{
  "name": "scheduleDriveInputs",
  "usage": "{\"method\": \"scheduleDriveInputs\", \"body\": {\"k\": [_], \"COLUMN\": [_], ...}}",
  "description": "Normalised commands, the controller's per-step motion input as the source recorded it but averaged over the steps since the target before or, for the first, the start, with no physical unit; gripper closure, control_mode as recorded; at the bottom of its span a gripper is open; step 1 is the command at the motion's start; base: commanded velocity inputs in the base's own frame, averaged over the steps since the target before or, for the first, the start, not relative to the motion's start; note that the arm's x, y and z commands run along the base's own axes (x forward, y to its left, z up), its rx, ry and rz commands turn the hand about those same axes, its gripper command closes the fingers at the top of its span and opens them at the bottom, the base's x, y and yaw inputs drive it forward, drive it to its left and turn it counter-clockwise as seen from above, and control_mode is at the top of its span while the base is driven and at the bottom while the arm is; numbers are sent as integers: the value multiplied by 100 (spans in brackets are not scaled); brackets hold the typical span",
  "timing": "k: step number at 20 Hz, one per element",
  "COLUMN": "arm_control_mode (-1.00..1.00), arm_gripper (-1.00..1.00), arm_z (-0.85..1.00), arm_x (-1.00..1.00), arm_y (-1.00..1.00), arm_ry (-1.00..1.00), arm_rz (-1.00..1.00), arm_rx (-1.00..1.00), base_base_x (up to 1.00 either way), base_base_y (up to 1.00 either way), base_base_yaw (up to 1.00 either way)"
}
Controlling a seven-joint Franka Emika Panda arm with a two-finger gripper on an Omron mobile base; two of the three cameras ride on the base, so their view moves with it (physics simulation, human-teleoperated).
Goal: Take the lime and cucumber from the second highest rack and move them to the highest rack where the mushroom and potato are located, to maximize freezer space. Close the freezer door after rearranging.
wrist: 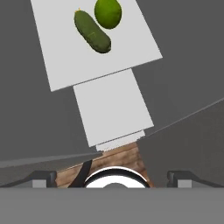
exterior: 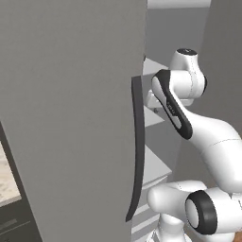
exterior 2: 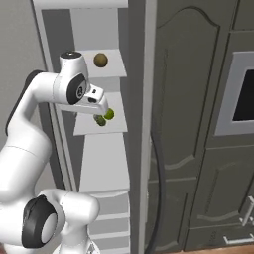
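The freezer (exterior 2: 99, 163) stands open, its pale grey shelves exposed in the right base view. The freezer door (exterior: 71, 118) is swung out toward the cameras; in the left base view its plain grey face takes up the left half of the picture, with the long dark curved handle (exterior: 137, 146) running down its edge.

On the upper visible shelf (exterior 2: 111, 69) sits one round brown-olive item (exterior 2: 100, 60), too small to identify further. On the shelf below (exterior 2: 101, 129) lie the lime (exterior 2: 109, 114) and the cucumber (exterior 2: 100, 120), just beside each other. In the hand view the lime (wrist: 107, 12) is a round green fruit near the top edge, and the cucumber (wrist: 92, 31) lies diagonally next to it, so close that contact cannot be ruled out; both rest on the pale shelf (wrist: 65, 65), toward the far end of it as that view shows it.

The end effector (exterior 2: 99, 110) is at the level of the second shelf, at its front edge, just beside the two green items in the right base view. Its fingertips (wrist: 43, 179) stand wide apart at the bottom corners of the hand view, with nothing between them: the jaws are open and empty.

To the right of the freezer is a dark panelled cupboard (exterior 2: 198, 124).
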Motion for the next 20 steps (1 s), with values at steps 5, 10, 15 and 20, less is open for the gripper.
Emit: {"method": "scheduleDriveInputs", "body": {"k": [5,10,15,20], "arm_control_mode": [100,100,-100,-100], "arm_gripper": [-100,-100,-100,-100], "arm_z": [0,0,-2,-18], "arm_x": [0,0,25,60], "arm_y": [0,0,-15,-21], "arm_ry": [0,0,0,0], "arm_rz": [0,0,7,8], "arm_rx": [0,0,1,1], "base_base_x": [24,24,9,0], "base_base_y": [-84,-56,-6,0], "base_base_yaw": [17,6,2,0]}}
